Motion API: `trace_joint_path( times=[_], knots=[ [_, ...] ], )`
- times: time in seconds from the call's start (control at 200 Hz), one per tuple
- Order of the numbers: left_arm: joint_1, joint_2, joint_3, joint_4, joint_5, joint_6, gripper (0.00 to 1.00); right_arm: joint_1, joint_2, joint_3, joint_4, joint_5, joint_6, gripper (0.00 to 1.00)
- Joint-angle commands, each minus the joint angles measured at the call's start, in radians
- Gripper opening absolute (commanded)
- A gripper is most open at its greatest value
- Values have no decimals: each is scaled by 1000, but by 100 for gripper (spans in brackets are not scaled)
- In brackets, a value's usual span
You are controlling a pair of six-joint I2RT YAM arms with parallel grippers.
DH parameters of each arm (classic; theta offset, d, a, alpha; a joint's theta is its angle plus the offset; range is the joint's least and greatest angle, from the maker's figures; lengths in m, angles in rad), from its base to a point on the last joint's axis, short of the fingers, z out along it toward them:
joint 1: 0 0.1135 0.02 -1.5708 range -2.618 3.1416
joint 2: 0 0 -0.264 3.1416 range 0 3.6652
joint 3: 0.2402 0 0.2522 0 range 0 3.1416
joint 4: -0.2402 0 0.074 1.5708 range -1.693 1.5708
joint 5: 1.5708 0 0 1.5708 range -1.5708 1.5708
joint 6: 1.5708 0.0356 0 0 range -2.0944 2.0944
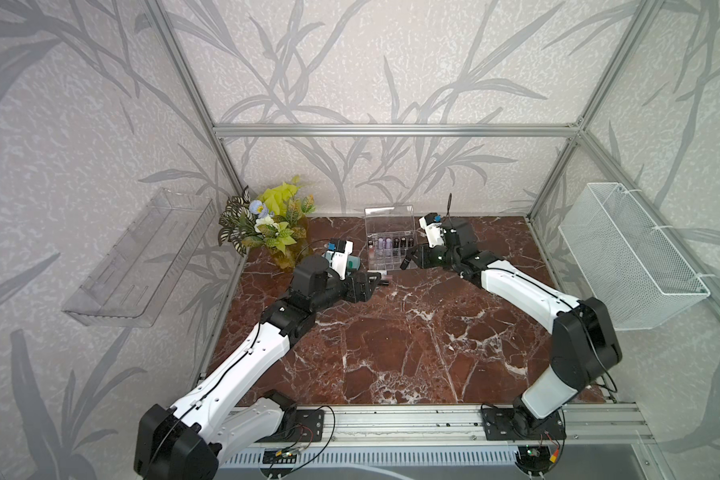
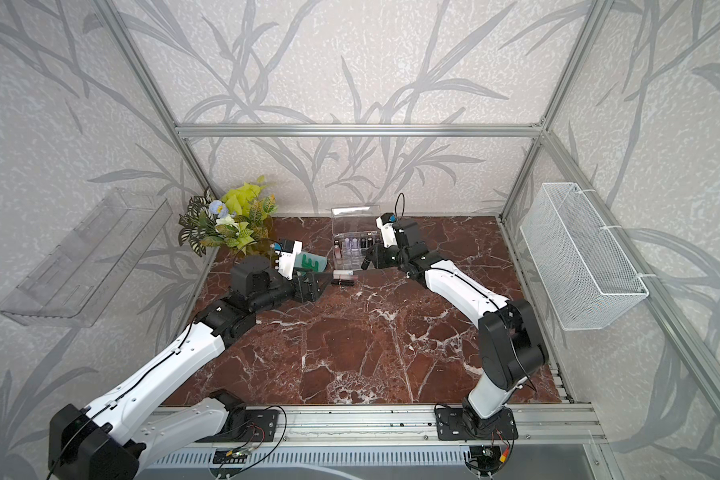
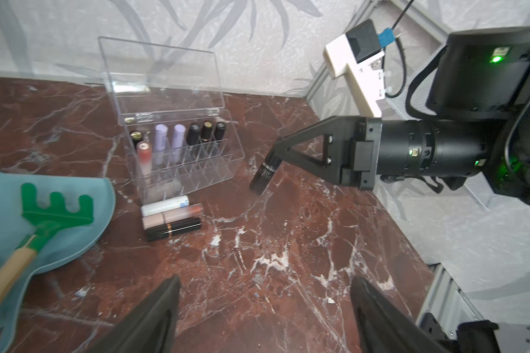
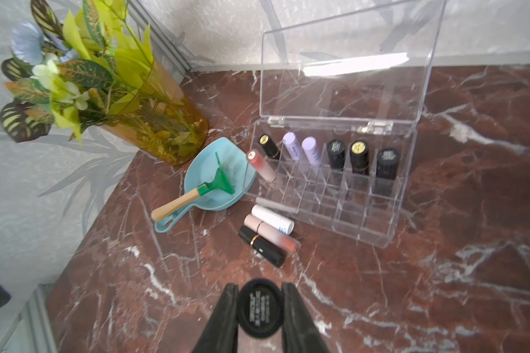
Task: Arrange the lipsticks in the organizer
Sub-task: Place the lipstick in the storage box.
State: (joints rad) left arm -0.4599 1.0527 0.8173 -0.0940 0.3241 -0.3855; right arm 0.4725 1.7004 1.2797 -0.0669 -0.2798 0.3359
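The clear organizer [image 4: 377, 226] stands at the back of the table with its lid [image 4: 349, 61] up, seen in both top views [image 1: 387, 262]. Its back row holds several lipsticks, black [image 4: 335, 154] and lilac [image 4: 292, 146], and a pink one [image 4: 260, 166] leans in a left cell. Three loose lipsticks lie in front of it: white [image 4: 272, 219], beige-pink [image 4: 270, 233] and black [image 4: 260, 246]. My right gripper [image 4: 259, 287] is shut on a black lipstick [image 3: 262, 175], just right of the organizer. My left gripper [image 3: 265, 279] is open and empty, short of the loose tubes.
A teal scoop [image 4: 202, 201] with a green rake [image 4: 221, 180] lies left of the organizer, beside an amber vase of artificial plants [image 4: 166, 137]. A clear tray [image 1: 142, 257] hangs on the left wall and a white wire basket [image 1: 628, 253] on the right.
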Motion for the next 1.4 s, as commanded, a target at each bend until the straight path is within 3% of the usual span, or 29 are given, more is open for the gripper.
trace_joint_path(
  times=[0.0,0.21,0.465,0.84,1.399],
  knots=[
    [27,9,-38,12,-87,9,89,6,93,87,116,93,-59,16],
    [123,56,-104,40,-72,-21,88,28,260,278,93,142,-119,16],
    [155,78,-138,82,-50,-15,88,65,373,416,47,168,-171,15],
    [163,90,-179,156,-31,-29,85,115,448,470,14,227,-231,15],
    [164,55,-214,185,-109,-21,83,117,544,551,-5,279,-268,15]
  ],
)
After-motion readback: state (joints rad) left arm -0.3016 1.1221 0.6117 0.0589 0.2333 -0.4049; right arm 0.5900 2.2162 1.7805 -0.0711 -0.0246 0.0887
